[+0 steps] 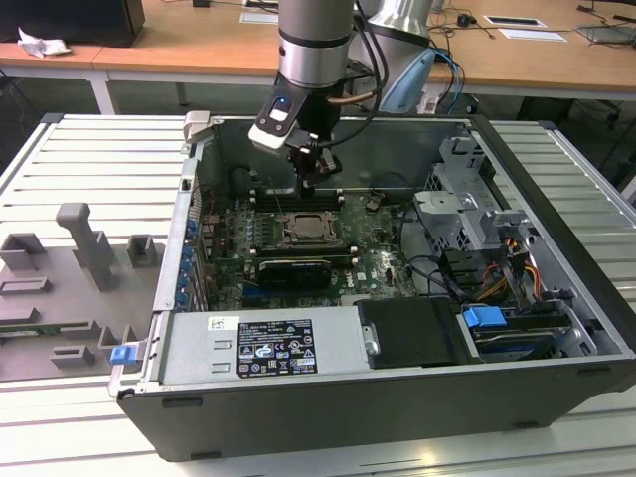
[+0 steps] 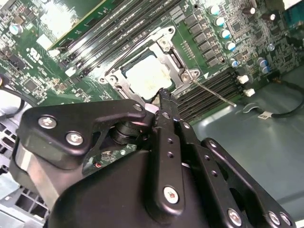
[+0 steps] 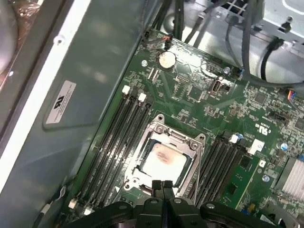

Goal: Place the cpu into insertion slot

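Note:
The cpu (image 3: 164, 161), a small square chip with a pale silver top and a brownish smudge, lies flat inside the insertion slot (image 3: 142, 142), ringed by its thin metal frame on the green board. In the second wrist view the cpu (image 2: 146, 76) sits in the insertion slot (image 2: 118, 81) just beyond my black fingertips, and a thin wire lever (image 2: 213, 92) sticks out beside it. My gripper (image 3: 162, 183) hovers above the socket's edge, its two fingers pressed together with nothing between them. In the exterior view the gripper (image 1: 311, 186) hangs over the insertion slot (image 1: 306, 231) inside the open computer case.
Long memory slots (image 3: 111, 142) flank the socket on both sides. A black graphics card (image 1: 293, 270) lies in front of it, a power supply (image 1: 263, 343) nearer the case front, and a drive cage (image 1: 467, 199) with cables on the exterior view's right. Grey fixtures (image 1: 84, 243) stand outside the case.

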Robot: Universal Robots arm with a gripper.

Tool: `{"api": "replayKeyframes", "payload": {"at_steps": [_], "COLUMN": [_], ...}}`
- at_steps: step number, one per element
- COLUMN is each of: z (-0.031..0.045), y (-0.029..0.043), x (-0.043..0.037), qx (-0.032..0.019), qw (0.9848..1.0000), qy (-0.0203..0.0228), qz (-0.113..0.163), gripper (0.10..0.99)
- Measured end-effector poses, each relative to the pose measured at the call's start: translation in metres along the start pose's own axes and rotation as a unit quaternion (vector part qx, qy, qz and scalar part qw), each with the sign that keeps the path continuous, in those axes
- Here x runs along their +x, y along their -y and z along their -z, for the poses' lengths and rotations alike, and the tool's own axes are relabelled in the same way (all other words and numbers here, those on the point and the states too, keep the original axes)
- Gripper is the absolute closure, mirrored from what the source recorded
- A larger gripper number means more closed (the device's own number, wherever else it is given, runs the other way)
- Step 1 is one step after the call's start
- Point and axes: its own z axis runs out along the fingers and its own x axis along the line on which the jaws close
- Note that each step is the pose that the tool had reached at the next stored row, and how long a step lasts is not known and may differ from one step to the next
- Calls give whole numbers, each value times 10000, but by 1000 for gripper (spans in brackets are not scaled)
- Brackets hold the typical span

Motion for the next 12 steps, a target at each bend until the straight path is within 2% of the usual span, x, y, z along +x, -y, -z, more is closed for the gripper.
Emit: {"api": "replayKeyframes", "payload": {"at_steps": [7,10,12], "z": [0,0,0], "y": [0,0,0], "x": [0,0,0], "qx": [6,11,13], "qw": [9994,9980,9975], "qy": [-5,-9,-10], "qz": [350,632,710], "gripper": [980,980,980]}}
